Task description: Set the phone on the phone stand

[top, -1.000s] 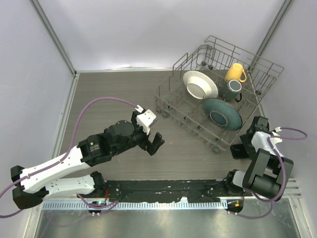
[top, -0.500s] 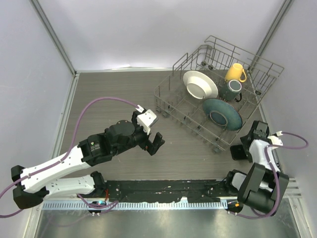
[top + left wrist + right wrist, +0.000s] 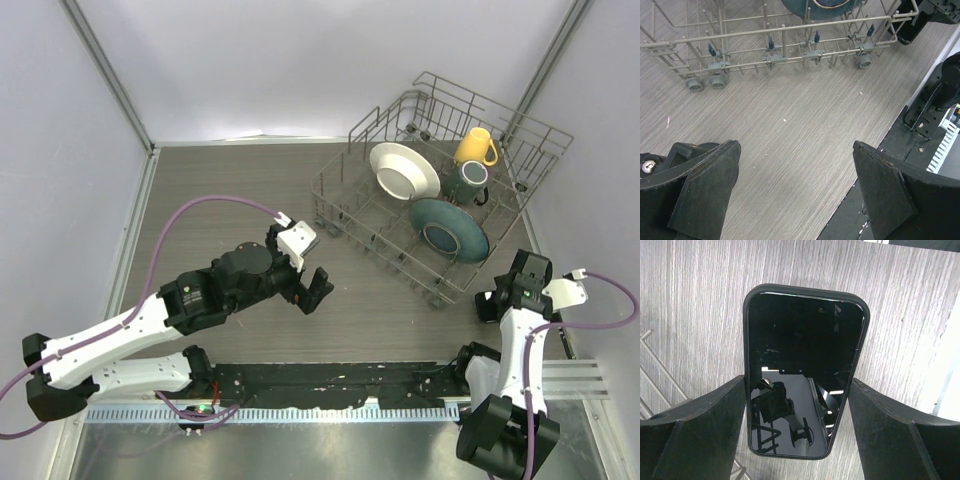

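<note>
We see right gripper (image 3: 797, 386) straddling the phone (image 3: 805, 350) beside the dish rack (image 3: 783, 32). It's clamped. Left gripper (image 3: 795, 150) open.

Built of white link shells (image 3: 95, 350) and black joint housings (image 3: 215, 285). Fed by purple cables (image 3: 212, 199) looping to white wrist-camera blocks (image 3: 297, 239). Tipped with a left tool (image 3: 797, 200) and a right tool (image 3: 795, 410) of broad black wedge fingers (image 3: 702, 192), grainy-faced, one silver screw (image 3: 646, 167) beside the left one's root.
</note>
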You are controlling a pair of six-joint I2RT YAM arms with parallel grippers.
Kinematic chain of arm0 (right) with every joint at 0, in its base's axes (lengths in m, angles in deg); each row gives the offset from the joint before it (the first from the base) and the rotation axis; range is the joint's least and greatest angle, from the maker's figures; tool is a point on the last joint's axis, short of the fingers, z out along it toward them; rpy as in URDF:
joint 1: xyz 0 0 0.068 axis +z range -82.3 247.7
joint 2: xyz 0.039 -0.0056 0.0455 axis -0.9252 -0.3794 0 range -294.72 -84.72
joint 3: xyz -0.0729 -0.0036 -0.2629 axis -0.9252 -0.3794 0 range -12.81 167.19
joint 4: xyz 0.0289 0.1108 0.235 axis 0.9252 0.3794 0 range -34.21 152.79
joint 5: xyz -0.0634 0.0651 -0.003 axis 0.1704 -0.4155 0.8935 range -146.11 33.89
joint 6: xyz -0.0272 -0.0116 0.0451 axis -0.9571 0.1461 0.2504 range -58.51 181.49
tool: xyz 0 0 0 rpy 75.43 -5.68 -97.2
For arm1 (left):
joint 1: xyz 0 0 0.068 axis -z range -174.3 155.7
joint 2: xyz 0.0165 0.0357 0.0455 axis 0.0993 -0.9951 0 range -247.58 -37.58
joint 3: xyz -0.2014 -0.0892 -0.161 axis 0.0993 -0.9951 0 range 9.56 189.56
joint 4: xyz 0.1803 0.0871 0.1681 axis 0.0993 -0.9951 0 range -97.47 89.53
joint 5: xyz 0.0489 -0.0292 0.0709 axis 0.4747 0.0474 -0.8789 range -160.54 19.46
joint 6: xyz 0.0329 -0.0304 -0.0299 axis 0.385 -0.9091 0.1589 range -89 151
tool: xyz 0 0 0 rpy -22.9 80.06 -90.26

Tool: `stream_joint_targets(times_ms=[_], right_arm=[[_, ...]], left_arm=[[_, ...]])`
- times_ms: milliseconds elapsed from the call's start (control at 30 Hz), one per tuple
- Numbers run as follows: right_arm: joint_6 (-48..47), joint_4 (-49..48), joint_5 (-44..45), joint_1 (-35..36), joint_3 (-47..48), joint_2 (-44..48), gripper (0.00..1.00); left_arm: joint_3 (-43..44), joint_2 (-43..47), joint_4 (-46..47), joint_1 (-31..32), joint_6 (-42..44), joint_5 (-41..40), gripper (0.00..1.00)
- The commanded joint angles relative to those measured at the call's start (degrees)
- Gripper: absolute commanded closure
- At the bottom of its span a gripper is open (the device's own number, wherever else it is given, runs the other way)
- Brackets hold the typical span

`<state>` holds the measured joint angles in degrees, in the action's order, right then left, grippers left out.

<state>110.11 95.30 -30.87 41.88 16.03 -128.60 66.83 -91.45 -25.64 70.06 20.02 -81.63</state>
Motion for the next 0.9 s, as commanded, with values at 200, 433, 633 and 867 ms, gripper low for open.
stream_joint_targets(times_ms=[200, 433, 633, 867], right_arm=[[-0.1, 5.2, 6.8, 0.0, 10.4, 4.8, 0.99], [-4.1, 8.8, 11.1, 0.0, 18.5, 9.3, 0.99], [-9.5, 8.7, 7.4, 0.0, 25.4, 12.1, 0.99], [-18.1, 2.7, -4.0, 1.5, 33.5, 12.5, 0.99]], left_arm=[[0.0, 2.3, 2.4, -0.1, -1.0, 1.5, 0.0], [0.0, 1.5, 2.7, 3.2, -1.0, 1.9, 0.0], [-0.2, 1.8, 2.9, 3.6, -1.3, 2.4, 0.0], [-0.3, 0.8, 3.2, 3.7, -2.1, 3.6, 0.0]])
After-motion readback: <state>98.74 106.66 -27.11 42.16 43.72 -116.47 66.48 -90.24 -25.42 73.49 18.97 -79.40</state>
